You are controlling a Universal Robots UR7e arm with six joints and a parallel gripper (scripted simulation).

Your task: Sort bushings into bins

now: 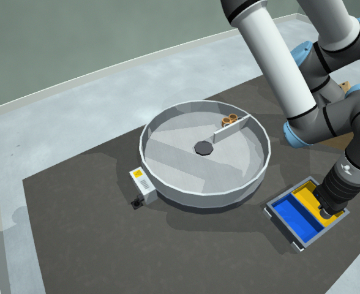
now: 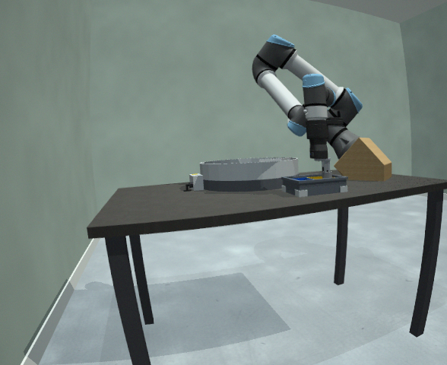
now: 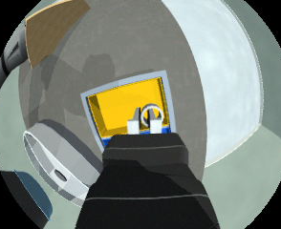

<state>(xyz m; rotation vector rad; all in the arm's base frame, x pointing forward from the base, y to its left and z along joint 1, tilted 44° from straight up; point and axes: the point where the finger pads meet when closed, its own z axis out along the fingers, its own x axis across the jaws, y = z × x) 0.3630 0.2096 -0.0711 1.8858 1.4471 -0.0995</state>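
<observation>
My gripper (image 1: 326, 212) hangs just over the yellow bin (image 1: 316, 200), low inside its rim, and is shut on a steel bushing (image 3: 147, 114). The wrist view shows the grey ring between the two white fingertips with the yellow bin (image 3: 129, 111) right beneath. The blue bin (image 1: 296, 218) lies beside the yellow one, on its near left side. Two bronze bushings (image 1: 229, 119) rest on the turntable (image 1: 204, 152) against the far side of its divider wall (image 1: 231, 128). In the side view the gripper (image 2: 325, 169) sits just above the bin tray (image 2: 314, 182).
A white control box (image 1: 142, 185) with a warning label stands at the turntable's near left. A wooden house-shaped block (image 2: 362, 160) stands behind the bins, by the arm's base. The table edge runs close to the right of the bins.
</observation>
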